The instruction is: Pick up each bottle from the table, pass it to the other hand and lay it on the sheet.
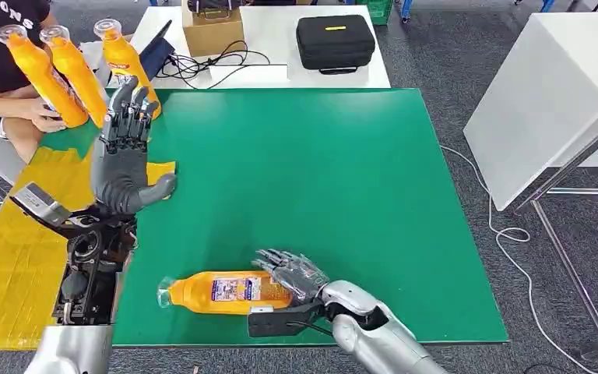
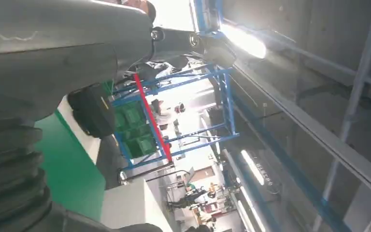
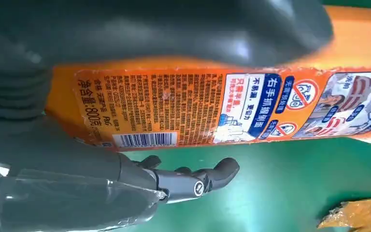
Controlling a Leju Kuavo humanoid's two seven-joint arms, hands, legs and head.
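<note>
Covering most of the table, the green mat point(image 1: 304, 171) is the largest thing in the head view, with the yellow sheet point(image 1: 15, 257) spread along its left side and hanging past the table edge. Beyond the mat stands a white table point(image 1: 280, 35) carrying a black case point(image 1: 335, 40), a cardboard box point(image 1: 213, 31) and loose cables, and another white table point(image 1: 549, 93) sits off to the right.

At the far left three upright orange bottles point(image 1: 62, 70) stand close together, a person's hand on one of them.

Raised above the boundary of sheet and mat, the left hand point(image 1: 124, 152) stands with fingers pointing up and spread, thumb out to the side, holding nothing.

Near the front edge of the mat lies an orange bottle point(image 1: 226, 292) on its side, clear cap pointing left, label facing up. The right hand point(image 1: 296, 276) is open at its base end, fingers reaching past the far side. In the right wrist view the thumb is along one side of the bottle point(image 3: 174, 106) and the dark fingers point(image 3: 203, 179) extend on the other side, so this hand is open around the bottle, not gripping it.
</note>
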